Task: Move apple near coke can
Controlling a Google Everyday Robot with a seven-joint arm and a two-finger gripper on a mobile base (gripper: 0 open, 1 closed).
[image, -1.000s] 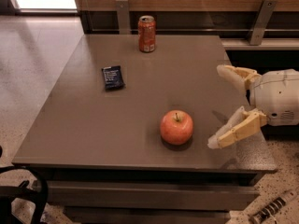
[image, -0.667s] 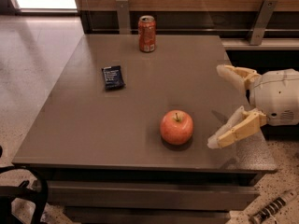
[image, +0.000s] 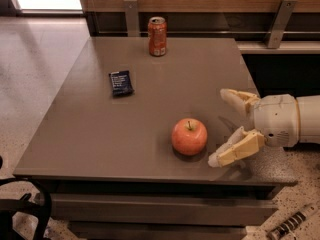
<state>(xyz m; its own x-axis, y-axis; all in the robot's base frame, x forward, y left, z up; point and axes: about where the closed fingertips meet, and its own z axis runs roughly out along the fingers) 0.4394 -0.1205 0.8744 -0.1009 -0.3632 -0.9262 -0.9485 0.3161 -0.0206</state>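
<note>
The red-orange apple (image: 189,136) with a short stem sits on the grey-brown table (image: 100,134) near its front edge, right of centre. The orange-red coke can (image: 157,36) stands upright at the table's far edge, well behind the apple. My gripper (image: 221,126) reaches in from the right, just right of the apple and low over the table. It is open and empty, with one tan finger (image: 235,98) behind and one in front (image: 234,150). It does not touch the apple.
A flat dark blue packet (image: 120,82) lies on the table left of centre. A wooden wall with metal brackets (image: 132,17) runs behind the table. A black chair part (image: 25,204) shows at the lower left, below the table edge.
</note>
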